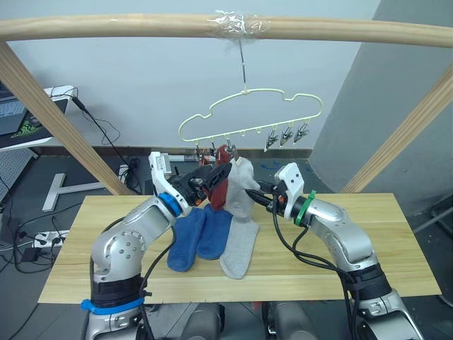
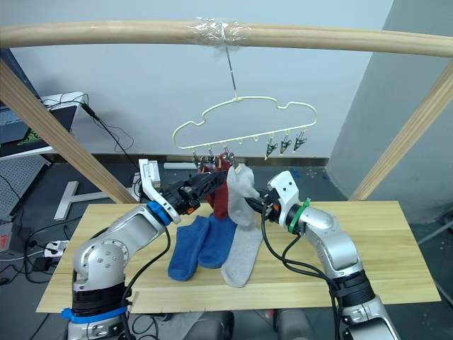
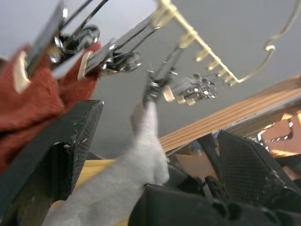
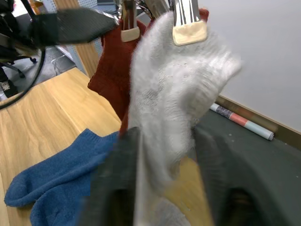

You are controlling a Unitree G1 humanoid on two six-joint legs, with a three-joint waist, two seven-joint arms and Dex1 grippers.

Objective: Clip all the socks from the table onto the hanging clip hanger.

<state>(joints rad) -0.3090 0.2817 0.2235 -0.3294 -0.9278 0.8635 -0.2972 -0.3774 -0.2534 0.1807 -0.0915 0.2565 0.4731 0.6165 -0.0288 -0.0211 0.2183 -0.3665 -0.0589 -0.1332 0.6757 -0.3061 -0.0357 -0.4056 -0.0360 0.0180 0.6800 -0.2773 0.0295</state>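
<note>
The pale clip hanger [image 1: 245, 92] hangs by its hook from the wooden beam. Its left clips hold two rust red socks [image 1: 221, 185], and the clip beside them holds a light grey sock [image 4: 174, 89]. My left gripper [image 1: 216, 173] is raised at those clips, open, with the hanging grey sock [image 3: 141, 155] between its spread fingers. From the right, my right gripper [image 1: 263, 197] is open around the lower part of the same sock. On the table [image 1: 354, 269] lie two blue socks [image 1: 187, 241] side by side and a second grey sock [image 1: 239, 249].
Three empty clips [image 1: 287, 136] hang at the hanger's right end. The thick round beam [image 1: 106, 27] crosses overhead on slanted wooden posts [image 1: 56, 120] at both sides. Cables and a power strip [image 1: 49, 237] lie on the floor to the left.
</note>
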